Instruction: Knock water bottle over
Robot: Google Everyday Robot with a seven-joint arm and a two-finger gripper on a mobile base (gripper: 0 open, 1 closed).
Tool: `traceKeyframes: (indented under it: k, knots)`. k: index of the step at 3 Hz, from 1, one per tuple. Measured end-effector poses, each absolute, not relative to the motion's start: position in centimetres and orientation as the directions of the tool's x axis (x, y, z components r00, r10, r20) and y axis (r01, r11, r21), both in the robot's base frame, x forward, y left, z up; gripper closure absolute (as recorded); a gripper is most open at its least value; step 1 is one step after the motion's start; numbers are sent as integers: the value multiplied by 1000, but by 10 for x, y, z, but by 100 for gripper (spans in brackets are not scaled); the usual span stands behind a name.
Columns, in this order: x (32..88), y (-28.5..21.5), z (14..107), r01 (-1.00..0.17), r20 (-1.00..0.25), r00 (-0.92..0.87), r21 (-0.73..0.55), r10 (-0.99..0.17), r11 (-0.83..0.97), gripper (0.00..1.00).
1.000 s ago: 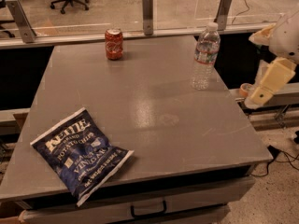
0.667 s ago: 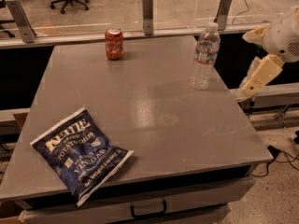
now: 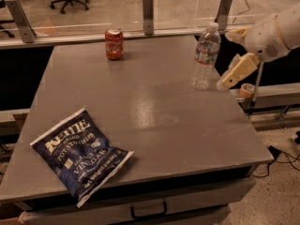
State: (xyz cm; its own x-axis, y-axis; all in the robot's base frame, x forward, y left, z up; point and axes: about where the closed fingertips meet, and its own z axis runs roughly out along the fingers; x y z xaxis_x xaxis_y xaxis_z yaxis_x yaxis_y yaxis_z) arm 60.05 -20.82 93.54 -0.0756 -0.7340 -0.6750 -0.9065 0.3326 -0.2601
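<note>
The water bottle is clear ribbed plastic with a white cap and a label band. It stands upright near the right edge of the grey table, toward the back. My gripper hangs from the white arm at the right, just to the right of the bottle at the height of its lower half. A small gap shows between the cream fingers and the bottle.
A short red soda can stands at the back centre-left. A dark blue Kettle chips bag lies at the front left. A glass barrier with metal posts runs behind the table. A tape roll sits right of the table.
My arm and gripper have moved left and back, from beyond the table's right edge to close beside the bottle. The bottle, can and bag have not moved.
</note>
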Motion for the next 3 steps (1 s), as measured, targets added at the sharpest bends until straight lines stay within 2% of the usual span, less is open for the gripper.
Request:
traceKeyframes:
  k: [1,3]
  knots:
    - [612,-188,930,-916,-729,-48,-240,-683,320,0]
    - [590,-104,923,-968,-793,45,-185,-608,169,0]
